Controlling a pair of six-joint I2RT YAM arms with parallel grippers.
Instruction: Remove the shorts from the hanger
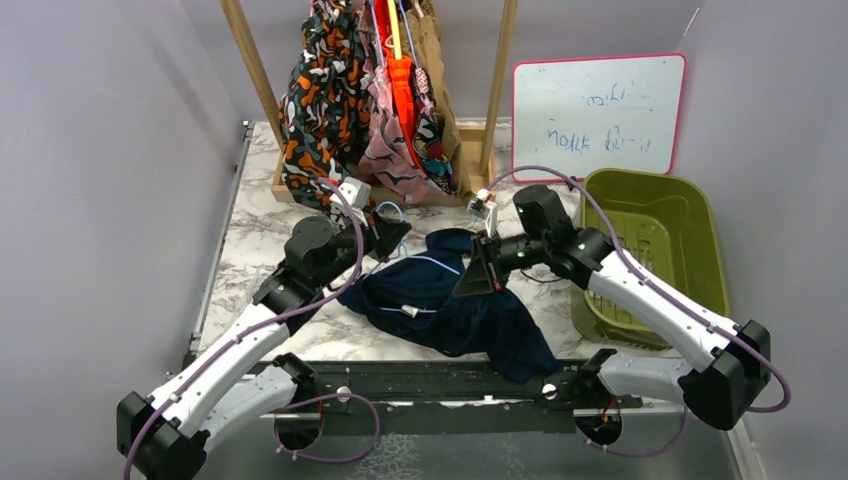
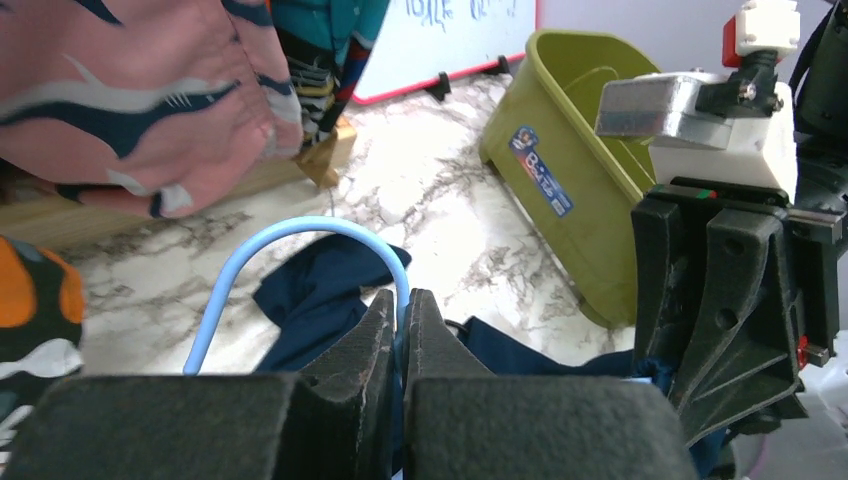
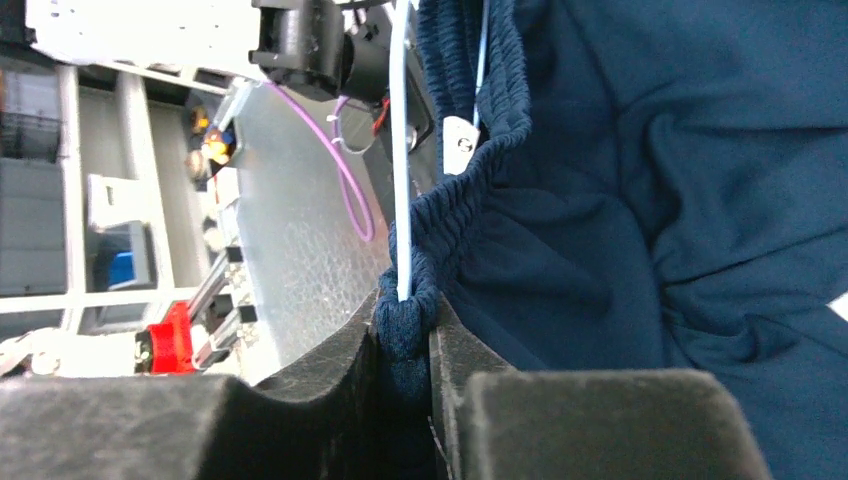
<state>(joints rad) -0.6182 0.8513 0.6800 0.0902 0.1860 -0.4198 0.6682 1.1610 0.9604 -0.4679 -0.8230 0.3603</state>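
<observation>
Above the marble tabletop [image 1: 250, 240], left fingers [image 2: 360, 350] seemingly clamp the blue hanger [image 2: 300, 228]; right fingers [image 3: 330, 390] pinch navy shorts [image 1: 450, 310].

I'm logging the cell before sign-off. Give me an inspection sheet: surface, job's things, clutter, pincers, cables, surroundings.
Surface: marbled table.
Job's things: navy shorts are held up over it with a light blue hanger; more shorts hang on the wooden rack.
Clutter: nothing seen.
Pincers: left pincer shut on the hanger's hook; right pincer shut on the navy waistband.
Cables: purple cable along each arm.
Surroundings: green bin at right, whiteboard behind it.
</observation>
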